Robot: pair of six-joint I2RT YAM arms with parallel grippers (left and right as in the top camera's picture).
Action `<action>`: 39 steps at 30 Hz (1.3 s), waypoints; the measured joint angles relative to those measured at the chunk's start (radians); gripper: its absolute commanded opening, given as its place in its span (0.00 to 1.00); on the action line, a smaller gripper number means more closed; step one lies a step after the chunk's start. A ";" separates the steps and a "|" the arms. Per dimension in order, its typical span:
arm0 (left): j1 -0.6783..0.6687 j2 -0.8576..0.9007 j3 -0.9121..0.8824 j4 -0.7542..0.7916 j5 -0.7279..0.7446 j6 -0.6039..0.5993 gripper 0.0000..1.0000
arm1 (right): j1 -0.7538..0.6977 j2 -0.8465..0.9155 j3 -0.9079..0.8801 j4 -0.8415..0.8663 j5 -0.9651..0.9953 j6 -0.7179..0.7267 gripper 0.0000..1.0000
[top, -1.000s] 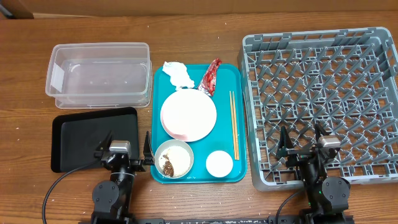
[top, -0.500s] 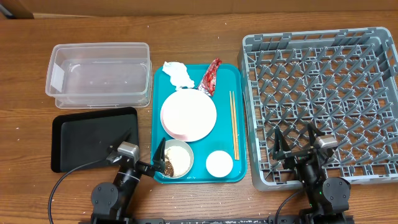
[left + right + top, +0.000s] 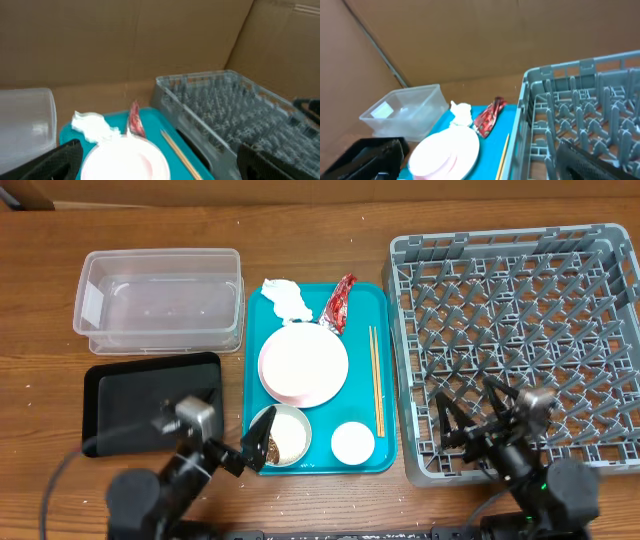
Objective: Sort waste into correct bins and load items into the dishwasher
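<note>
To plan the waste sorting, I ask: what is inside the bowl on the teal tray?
The bowl holds brown food scraps on its pale floor. The left gripper hangs over its left rim and hides that part, so more waste there cannot be excluded.

Even, soft light falls from above on the table [image 3: 330, 210], leaving only short, faint shadows beside the clear tub [image 3: 160, 300] and the dish rack [image 3: 510, 310]. The overhead view is sharp at its middle, yet the left arm [image 3: 160, 485] and right arm [image 3: 550, 485] at the bottom edge are smeared. The plate [image 3: 303, 365] is bright, nearly washed out. Both wrist views look soft and grainy; the rack's pegs blur together in the left one, perhaps out of focus.
</note>
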 measured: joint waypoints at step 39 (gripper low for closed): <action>-0.674 1.370 0.561 -0.568 -0.358 -0.204 0.04 | -0.051 0.769 0.696 -0.557 -0.043 0.055 1.00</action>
